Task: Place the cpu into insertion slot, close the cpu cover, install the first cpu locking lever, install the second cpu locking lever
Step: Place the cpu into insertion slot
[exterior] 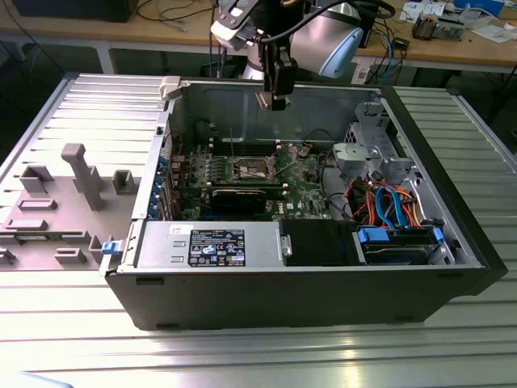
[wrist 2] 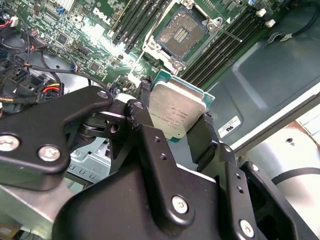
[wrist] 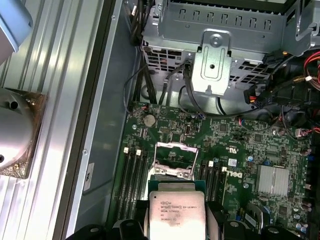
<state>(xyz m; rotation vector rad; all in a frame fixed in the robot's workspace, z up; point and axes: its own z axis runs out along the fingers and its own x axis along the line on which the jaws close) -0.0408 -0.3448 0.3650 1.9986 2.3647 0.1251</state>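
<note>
Robot tool holding the cpu above an open computer case.
In the second wrist view the tool (wrist 2: 172, 122) is closed partway, its 2 black fingers (wrist 2: 142, 115) pinching opposite edges of the cpu (wrist 2: 176, 107), whose silver top is showing. The insertion slot (wrist 2: 181, 34) lies open on the green board (wrist 2: 90, 40), its dark centre uncovered, well apart from the cpu. In the exterior view the tool hangs at 12 o'clock from the slot, over the case (exterior: 283, 299). A grey plastic tray (exterior: 48, 218) lies at 9 o'clock of the case on the ribbed surface (exterior: 242, 356).
</note>
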